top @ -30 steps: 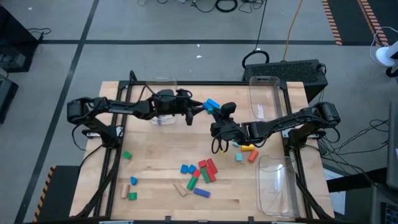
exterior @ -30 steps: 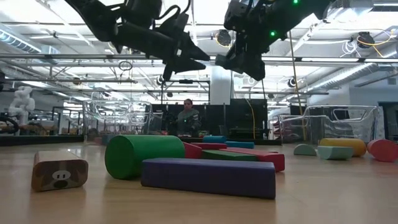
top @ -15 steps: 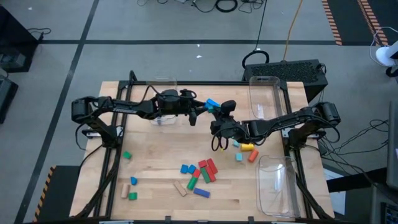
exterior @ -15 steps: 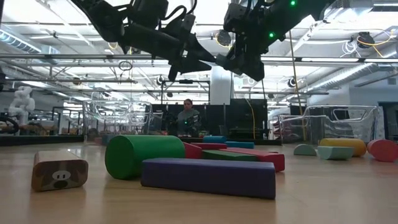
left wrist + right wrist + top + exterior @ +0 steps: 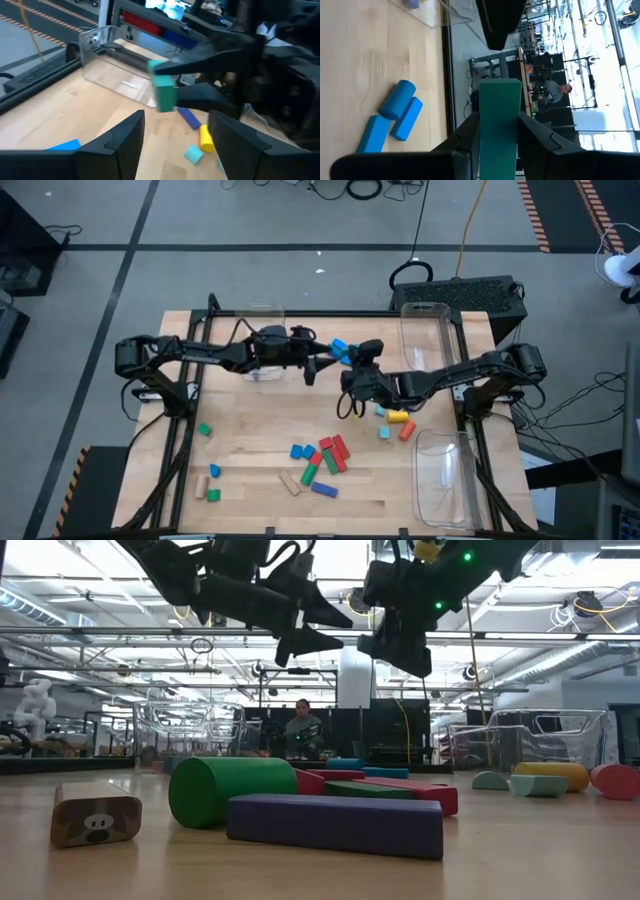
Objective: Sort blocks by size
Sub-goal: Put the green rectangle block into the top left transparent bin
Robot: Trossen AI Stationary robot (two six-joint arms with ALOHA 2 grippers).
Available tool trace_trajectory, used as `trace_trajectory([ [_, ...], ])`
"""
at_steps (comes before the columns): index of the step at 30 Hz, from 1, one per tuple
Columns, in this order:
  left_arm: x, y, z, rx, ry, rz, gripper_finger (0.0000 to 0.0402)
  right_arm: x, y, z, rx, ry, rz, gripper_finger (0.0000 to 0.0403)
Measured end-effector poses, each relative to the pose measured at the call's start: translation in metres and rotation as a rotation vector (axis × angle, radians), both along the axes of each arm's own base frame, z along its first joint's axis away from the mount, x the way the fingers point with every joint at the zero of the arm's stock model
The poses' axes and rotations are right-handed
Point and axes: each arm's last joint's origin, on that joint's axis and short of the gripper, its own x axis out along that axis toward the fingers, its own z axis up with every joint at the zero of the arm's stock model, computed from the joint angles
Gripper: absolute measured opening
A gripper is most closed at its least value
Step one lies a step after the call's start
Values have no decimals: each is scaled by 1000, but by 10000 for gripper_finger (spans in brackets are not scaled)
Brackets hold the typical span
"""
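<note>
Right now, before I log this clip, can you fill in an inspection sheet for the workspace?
Surface: wooden table, with blocks scattered across its near half.
Job's things: green block gripped in the right claw; red, blue and green blocks clustered near the middle; yellow cylinder to the right.
Clutter: three clear bins, one at each far corner and one near right.
Grippers: right claw shut on the green block, raised above the table; left claw open, facing it, apart from the block.
Cables: orange cable and black ones on the floor.
Surroundings: a person seated beyond the table.
</note>
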Motion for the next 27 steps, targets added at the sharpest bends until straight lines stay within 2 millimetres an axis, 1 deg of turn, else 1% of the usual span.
trace_trajectory([
  [4, 0, 1, 2, -11, -20, 20, 222, 2, 1, 0, 45, -20, 52, 86],
  [7, 1, 0, 3, -7, -34, 21, 222, 2, -1, 0, 58, -29, 54, 86],
  [9, 4, -1, 0, -6, -36, 18, 222, 3, -1, 0, 63, -36, 58, 86],
  [12, 9, 0, -10, -16, 6, 18, 222, 4, 0, 2, 61, -56, 68, 86],
  [17, 17, 0, -13, -16, 6, 17, 222, 5, 0, 4, 62, -81, 73, 86],
  [19, 18, 1, -12, -15, 6, 18, 222, 5, 0, 4, 63, -81, 73, 86],
  [22, 20, 2, -6, -8, -17, 20, 221, 5, 0, 4, 65, -81, 74, 86],
  [25, 21, 2, -4, -1, -19, 19, 210, 5, 0, 4, 65, -79, 73, 86],
  [27, 22, 2, -3, 0, -22, 19, 193, 5, 0, 4, 64, -79, 72, 86],
])
